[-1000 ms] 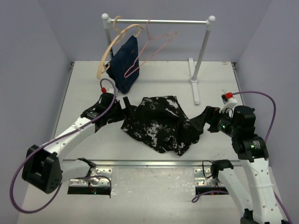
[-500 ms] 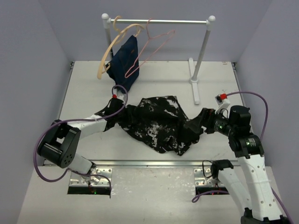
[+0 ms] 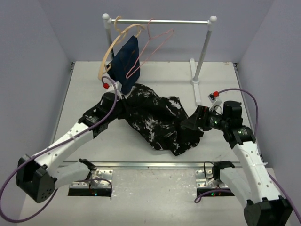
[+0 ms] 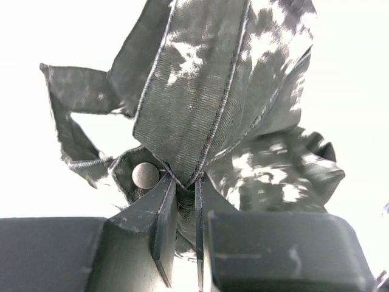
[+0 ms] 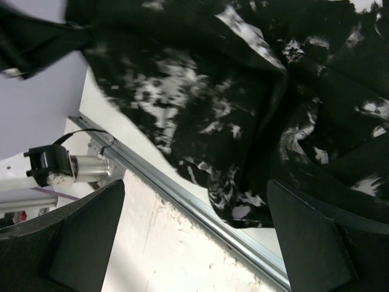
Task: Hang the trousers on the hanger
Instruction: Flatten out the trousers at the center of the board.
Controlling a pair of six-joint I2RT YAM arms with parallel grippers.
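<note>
The trousers (image 3: 160, 117), black with white splotches, lie crumpled mid-table, their left end pulled up toward the far left. My left gripper (image 3: 124, 100) is shut on that end. In the left wrist view its fingers (image 4: 159, 204) pinch a fold of the trousers (image 4: 200, 91) beside a round metal button (image 4: 146, 175). My right gripper (image 3: 192, 123) stands open at the trousers' right edge. In the right wrist view the trousers (image 5: 200, 79) lie past the wide-apart fingers (image 5: 82, 234), untouched. The pink wire hanger (image 3: 151, 49) hangs on the rack's rail, apart from both grippers.
The white clothes rack (image 3: 203, 49) stands at the back, its foot (image 3: 196, 87) reaching toward the right arm. A tan wooden hanger (image 3: 109, 52) with a navy garment (image 3: 124, 63) hangs at its left, just behind my left gripper. A metal strip (image 3: 155, 164) runs along the near edge.
My left gripper has shut on the trousers' left end and drawn it up toward the far left. The right gripper has edged left toward the cloth, still open.
</note>
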